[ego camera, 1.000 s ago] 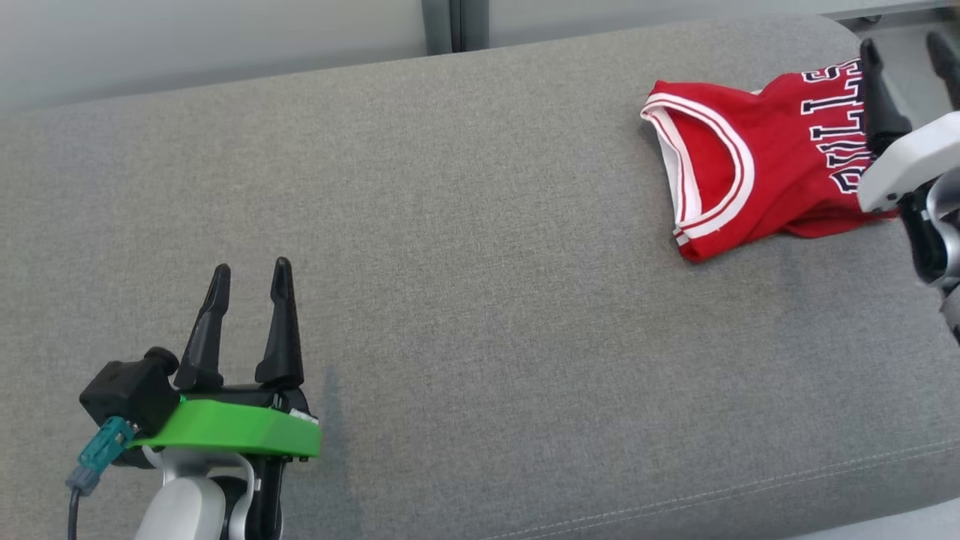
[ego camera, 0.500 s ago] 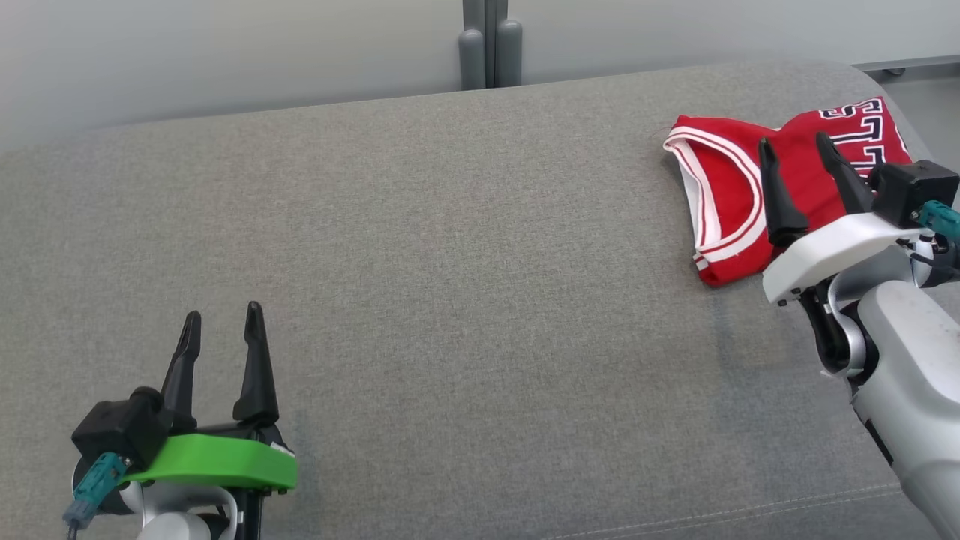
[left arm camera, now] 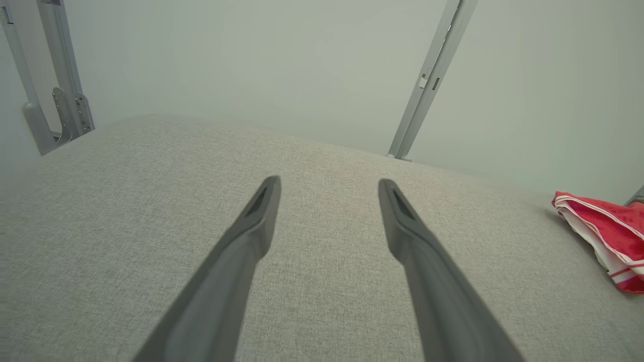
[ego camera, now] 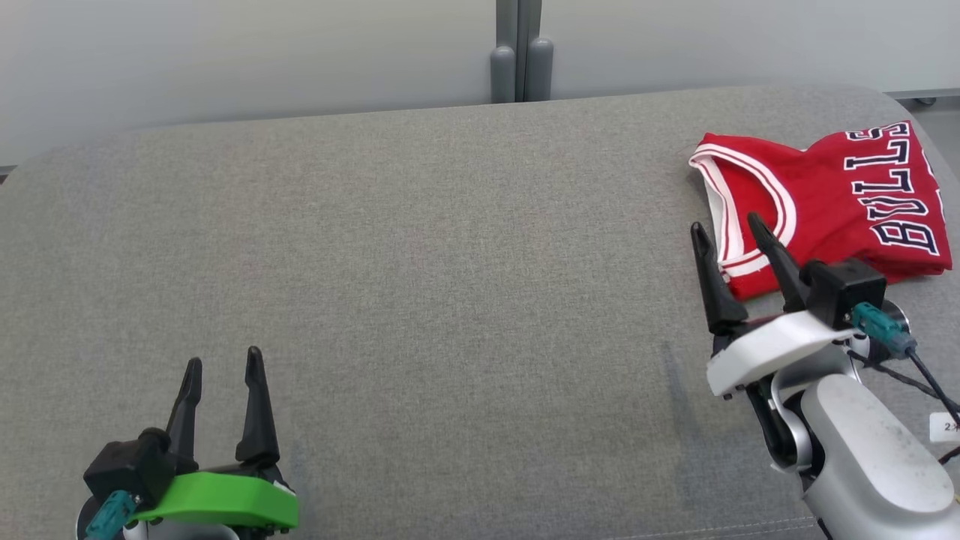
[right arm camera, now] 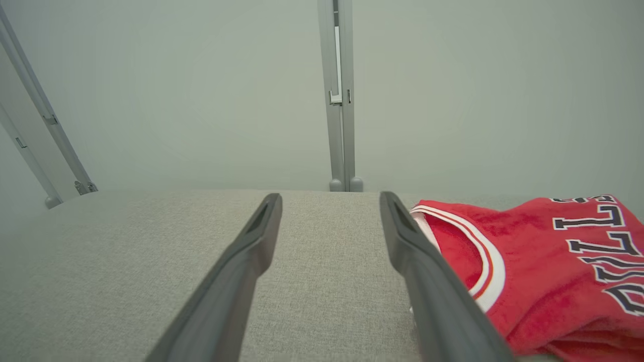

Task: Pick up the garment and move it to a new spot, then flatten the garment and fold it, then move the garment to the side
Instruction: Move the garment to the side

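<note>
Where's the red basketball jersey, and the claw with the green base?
Red basketball jersey (ego camera: 825, 196): head view, plain red cloth beside the lettering.
Left gripper (ego camera: 224, 357), green base: head view, midway between its fingertips.

The garment (ego camera: 829, 196) is a red sleeveless jersey with white-and-red trim and dark, white-edged lettering reading BULLS. It lies folded in a compact bundle at two o'clock on the grey bench (ego camera: 450, 262), its trimmed opening facing nine o'clock.

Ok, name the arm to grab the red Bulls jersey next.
Right, probably. The open right gripper sits beside the red jersey; the open left gripper is far across the grey cushion.
</note>
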